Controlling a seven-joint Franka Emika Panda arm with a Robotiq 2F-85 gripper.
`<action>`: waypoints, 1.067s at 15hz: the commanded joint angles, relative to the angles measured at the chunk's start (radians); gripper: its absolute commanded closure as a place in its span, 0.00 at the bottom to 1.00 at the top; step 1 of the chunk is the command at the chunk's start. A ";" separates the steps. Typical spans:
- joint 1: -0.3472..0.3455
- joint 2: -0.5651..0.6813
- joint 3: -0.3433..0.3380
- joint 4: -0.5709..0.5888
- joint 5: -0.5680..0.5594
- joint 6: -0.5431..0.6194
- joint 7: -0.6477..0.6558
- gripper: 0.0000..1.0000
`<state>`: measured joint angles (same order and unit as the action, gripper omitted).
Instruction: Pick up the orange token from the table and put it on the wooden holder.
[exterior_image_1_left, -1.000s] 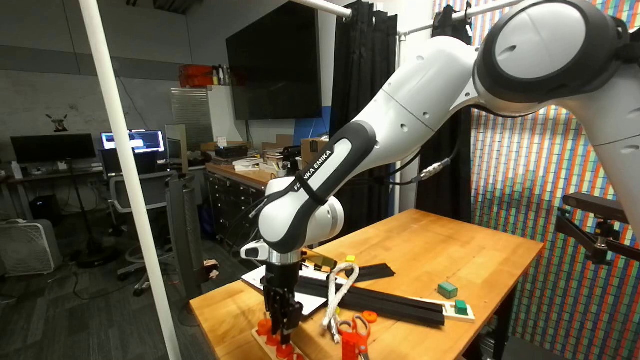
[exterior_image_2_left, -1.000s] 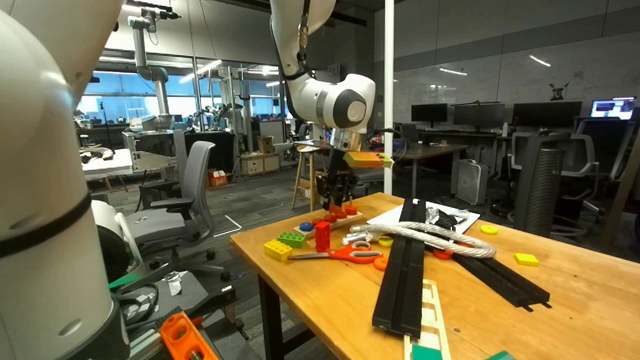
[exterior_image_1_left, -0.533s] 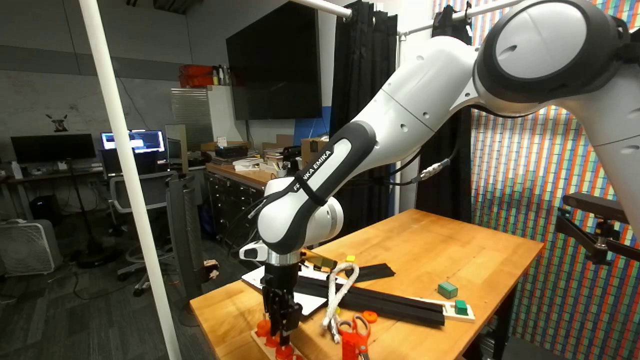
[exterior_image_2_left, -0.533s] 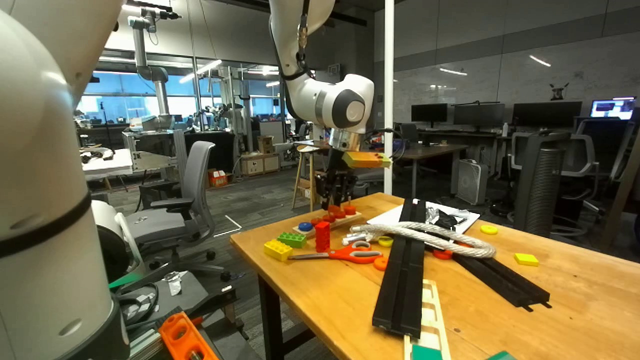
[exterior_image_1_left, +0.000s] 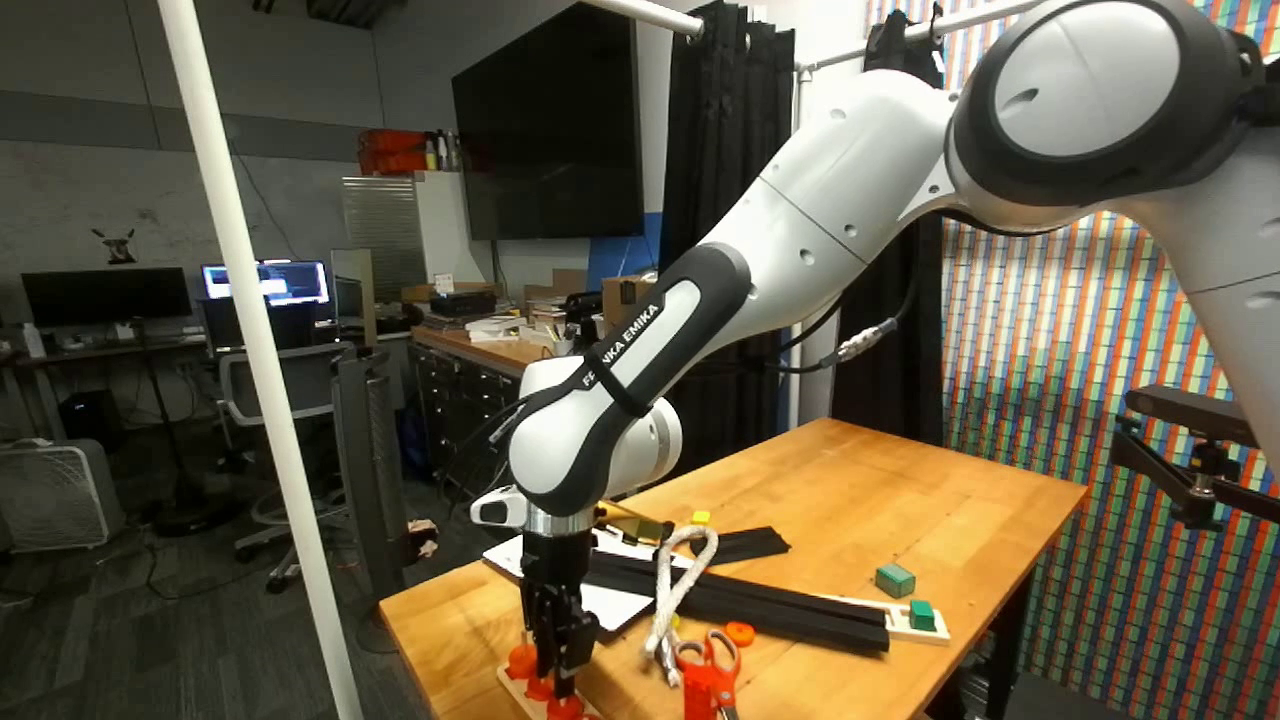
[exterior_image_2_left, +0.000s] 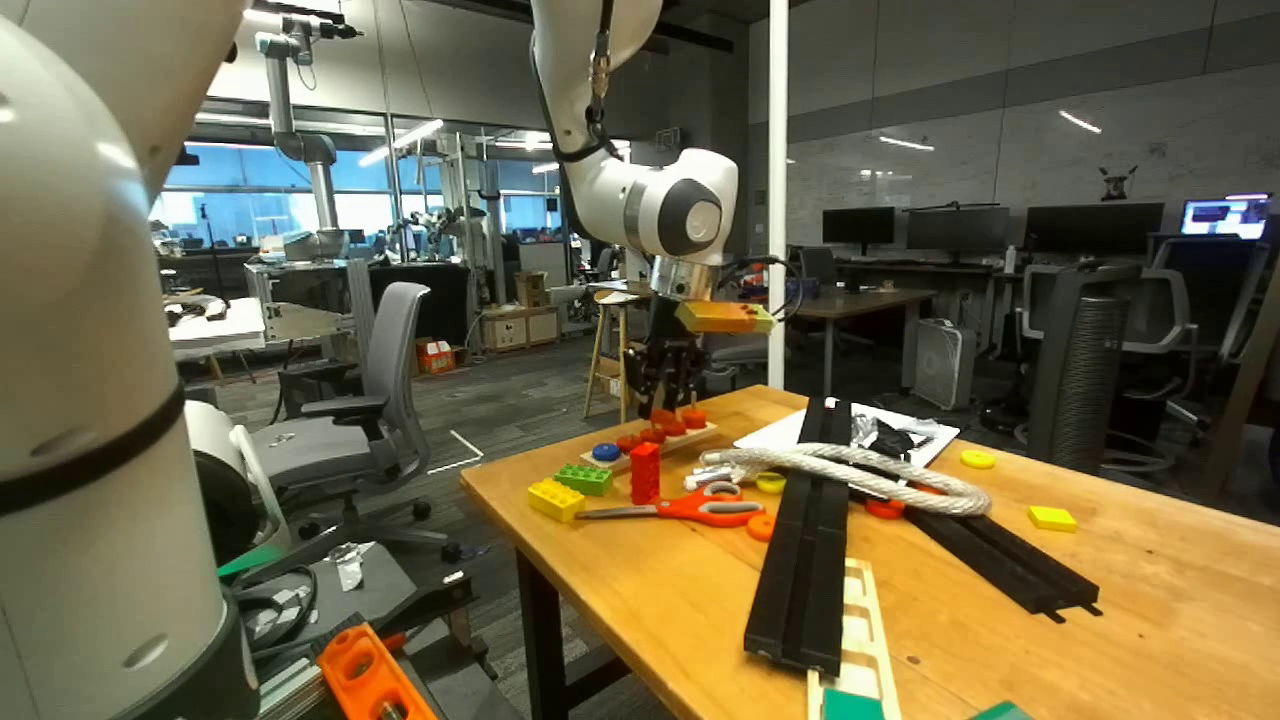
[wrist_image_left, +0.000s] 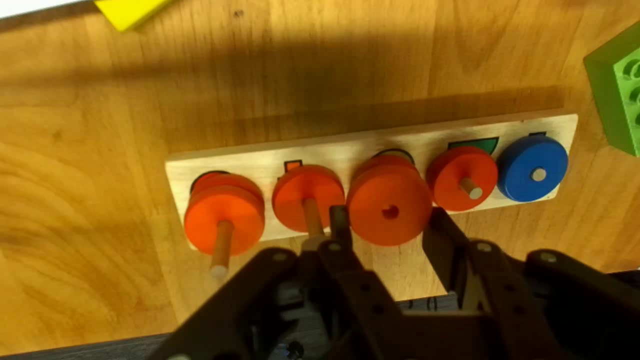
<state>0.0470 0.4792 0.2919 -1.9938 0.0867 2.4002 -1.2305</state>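
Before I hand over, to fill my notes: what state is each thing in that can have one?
gripper: shut on the orange token
orange token: held over the wooden holder, no peg showing through it
wooden holder: flat, discs on its pegs
blue disc: on an end peg
scissors: lying flat, blades apparently closed
red block: upright
rope: bent into a loop
wall screen: dark
bright monitor: on

Orange token (wrist_image_left: 370, 205), pale-tan holder (wrist_image_left: 340, 156), blurred claw (wrist_image_left: 387, 221) seemingly black
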 joint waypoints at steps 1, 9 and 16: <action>0.055 0.031 -0.035 0.019 -0.062 0.001 0.083 0.77; 0.076 0.041 -0.046 0.031 -0.133 -0.011 0.174 0.77; 0.056 0.034 -0.023 0.026 -0.090 -0.042 0.154 0.77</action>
<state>0.1057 0.4791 0.2606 -1.9789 -0.0174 2.3782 -1.0819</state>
